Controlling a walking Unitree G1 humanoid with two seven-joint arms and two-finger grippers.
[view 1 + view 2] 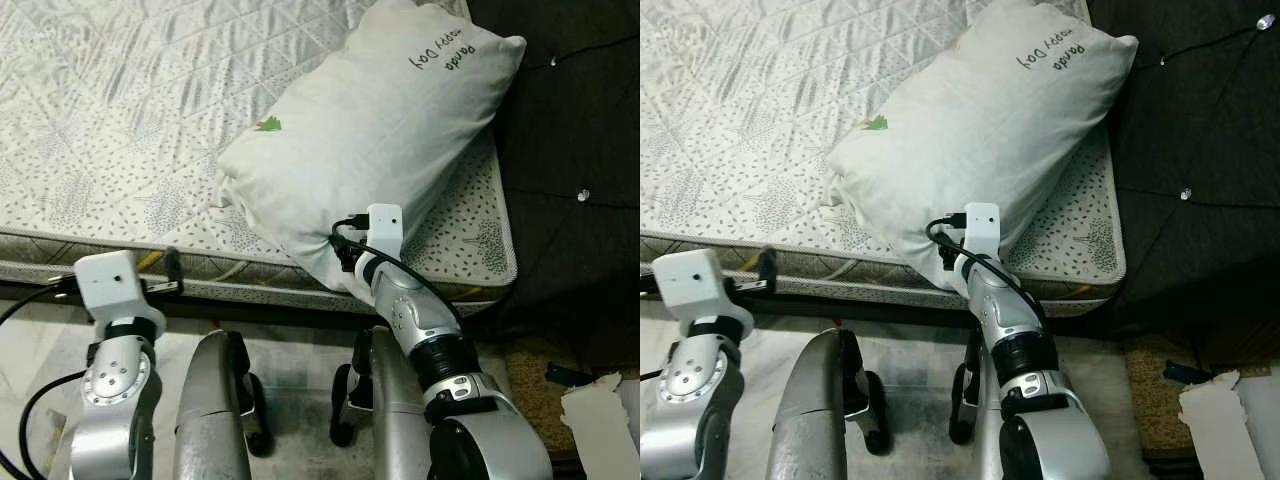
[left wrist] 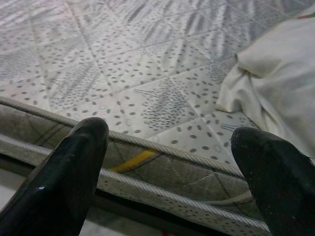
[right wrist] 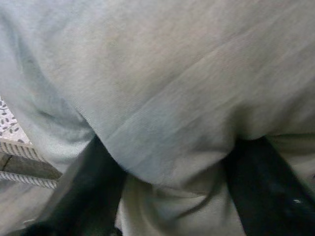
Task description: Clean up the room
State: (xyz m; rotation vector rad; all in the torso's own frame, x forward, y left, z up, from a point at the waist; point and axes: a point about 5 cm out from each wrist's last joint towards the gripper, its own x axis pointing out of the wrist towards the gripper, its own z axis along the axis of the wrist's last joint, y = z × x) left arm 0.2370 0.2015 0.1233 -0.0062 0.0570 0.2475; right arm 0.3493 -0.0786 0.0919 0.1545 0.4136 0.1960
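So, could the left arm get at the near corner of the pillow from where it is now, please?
Probably yes. The left gripper is open at the mattress edge, and only bare mattress lies between it and the pillow's corner. The right gripper already has pillow fabric between its fingers.

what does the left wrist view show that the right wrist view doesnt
Left wrist view alone: the left gripper, fingers spread and holding nothing, aimed at the patterned mattress top and its piped edge with a yellow mark.
Right wrist view alone: the right gripper, its fingers straddling a bulge of pillow fabric.
Both: the white pillow, at the side in the first and close up in the second, plus some mattress.
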